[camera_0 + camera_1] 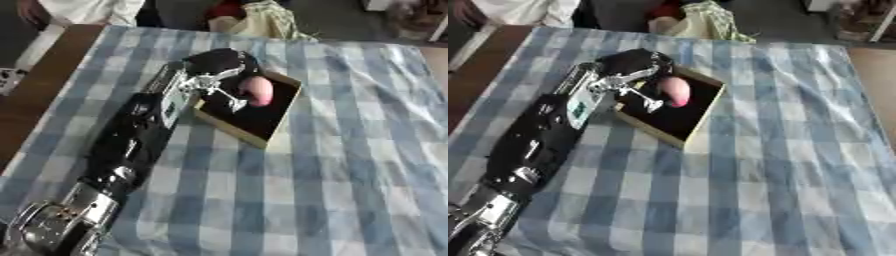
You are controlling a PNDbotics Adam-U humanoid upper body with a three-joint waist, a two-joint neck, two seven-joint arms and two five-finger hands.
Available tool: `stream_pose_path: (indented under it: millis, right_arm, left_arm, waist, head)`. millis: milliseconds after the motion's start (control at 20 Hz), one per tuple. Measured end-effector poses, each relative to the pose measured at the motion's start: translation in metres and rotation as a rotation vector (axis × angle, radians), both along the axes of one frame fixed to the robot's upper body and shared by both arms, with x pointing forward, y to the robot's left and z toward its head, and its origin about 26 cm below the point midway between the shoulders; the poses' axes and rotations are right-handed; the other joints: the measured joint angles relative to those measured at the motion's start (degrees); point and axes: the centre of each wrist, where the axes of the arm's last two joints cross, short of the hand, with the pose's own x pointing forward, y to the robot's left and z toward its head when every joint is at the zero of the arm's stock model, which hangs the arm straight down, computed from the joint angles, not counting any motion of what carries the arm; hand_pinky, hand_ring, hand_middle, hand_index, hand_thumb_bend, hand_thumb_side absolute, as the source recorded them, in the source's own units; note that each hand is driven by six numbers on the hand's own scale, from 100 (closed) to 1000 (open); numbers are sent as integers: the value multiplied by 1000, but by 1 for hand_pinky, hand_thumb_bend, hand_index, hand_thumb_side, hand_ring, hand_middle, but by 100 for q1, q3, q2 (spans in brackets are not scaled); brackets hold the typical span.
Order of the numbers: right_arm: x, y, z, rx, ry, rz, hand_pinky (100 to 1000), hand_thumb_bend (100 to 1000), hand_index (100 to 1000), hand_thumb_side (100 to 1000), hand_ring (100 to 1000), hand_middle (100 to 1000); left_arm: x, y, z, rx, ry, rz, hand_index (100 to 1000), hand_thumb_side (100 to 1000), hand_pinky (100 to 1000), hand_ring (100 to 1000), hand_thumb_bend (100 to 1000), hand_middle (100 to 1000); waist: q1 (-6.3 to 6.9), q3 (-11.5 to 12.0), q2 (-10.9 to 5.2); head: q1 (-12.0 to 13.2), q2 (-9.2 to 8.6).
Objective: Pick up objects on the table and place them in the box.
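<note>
The robot's left arm is reaching in from the lower left corner and stretching diagonally up and to the right, its silver joint showing nearest the camera and the black forearm running ahead of it. The left hand (219,75) is arching at the end of the arm, palm turned downward, with its fingers (636,92) curling around a pink rounded object (258,91) that is sitting just to the right of the palm. Only 1 arm is showing.
</note>
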Motion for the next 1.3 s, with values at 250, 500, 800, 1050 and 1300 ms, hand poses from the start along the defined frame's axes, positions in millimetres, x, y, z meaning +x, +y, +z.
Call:
stream_pose_path:
  millis: [250,500,800,1050,1300]
  right_arm:
    - [0,0,0,0,2,2,780,100,729,909,586,669]
    - [0,0,0,0,6,3,779,100,729,910,586,668]
    - [0,0,-1,0,8,3,780,100,730,908,588,669]
    - [0,0,-1,1,8,3,781,100,730,907,589,670]
    - [0,0,-1,1,9,2,783,100,731,905,590,671]
  left_arm:
    - [0,1,-2,50,-13,-9,904,357,740,847,330,822]
    - [0,2,-2,52,-30,-8,886,251,716,829,282,803]
    - [-1,2,2,0,-49,-16,868,190,680,796,160,778]
    - [-7,-1,25,-115,-88,-43,854,170,663,780,123,767]
    - [-18,4,60,-234,-138,-79,825,105,641,761,100,754]
  waist:
    - [0,0,0]
    - [-1,0,0]
    - [0,8,-4]
    - [-1,23,-40]
    - [-3,56,-74]
  head:
    - [-18,0]
    - [-26,0]
    - [-68,0]
    - [-77,0]
    - [-103,0]
